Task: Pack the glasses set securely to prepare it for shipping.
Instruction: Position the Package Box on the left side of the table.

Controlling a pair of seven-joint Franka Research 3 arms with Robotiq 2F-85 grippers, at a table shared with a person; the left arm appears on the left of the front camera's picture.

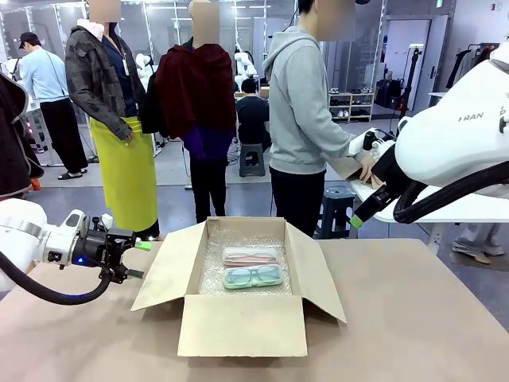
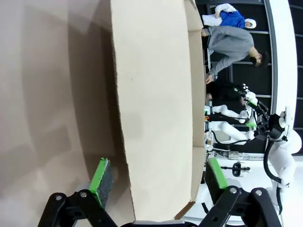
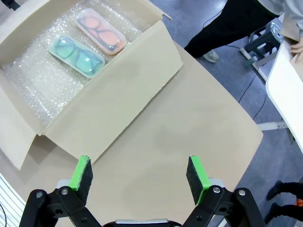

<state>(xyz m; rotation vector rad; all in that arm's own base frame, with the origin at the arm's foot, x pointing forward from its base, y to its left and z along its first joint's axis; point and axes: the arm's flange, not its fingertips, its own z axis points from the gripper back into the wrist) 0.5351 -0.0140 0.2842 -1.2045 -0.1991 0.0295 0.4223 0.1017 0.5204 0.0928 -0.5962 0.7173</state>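
An open cardboard box [image 1: 238, 326] stands mid-table, lined with bubble wrap [image 1: 215, 274]. Inside lie the glasses set: a pale pink case [image 1: 249, 256] and, nearer me, a mint-green case [image 1: 253, 276], side by side. My left gripper [image 1: 131, 259] is open, level with and just left of the box's left flap [image 1: 171, 267]. In the left wrist view that flap [image 2: 151, 109] fills the gap ahead of the gripper [image 2: 158, 175]. My right gripper [image 1: 358, 216] hangs open high above the table's right side. Its wrist view looks down past the gripper [image 3: 140, 172] at the mint-green case [image 3: 75, 54] and pink case [image 3: 101, 30].
All the box flaps stand open, the right flap [image 3: 123, 109] sloping outward. Bare brown table [image 1: 413, 318] lies to the right of the box. A person in a grey hoodie [image 1: 302, 103] stands beyond the far edge at a white side table [image 1: 469, 208]. Other people stand farther back.
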